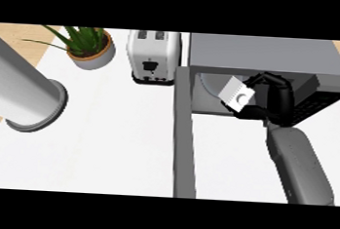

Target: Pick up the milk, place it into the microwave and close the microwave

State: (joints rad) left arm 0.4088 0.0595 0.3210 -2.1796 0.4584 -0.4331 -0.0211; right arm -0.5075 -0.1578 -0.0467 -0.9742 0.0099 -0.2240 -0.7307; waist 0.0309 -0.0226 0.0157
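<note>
My fingers (pixel 269 81) curl round the milk (pixel 239 94), right hand (pixel 274 100) inside the microwave (pixel 266 53) mouth. Microwave, then door (pixel 185 137) swung open, then carton held above the plate (pixel 219 90). Placing step; next, I judge: release, withdraw, shut the door.

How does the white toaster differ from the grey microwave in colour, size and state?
The white toaster is pale and narrow; the grey microwave is darker and much wider. The toaster stands untouched; the microwave has its door swung open, and the right hand holds the white milk carton inside. Both stand at the counter's back.
</note>
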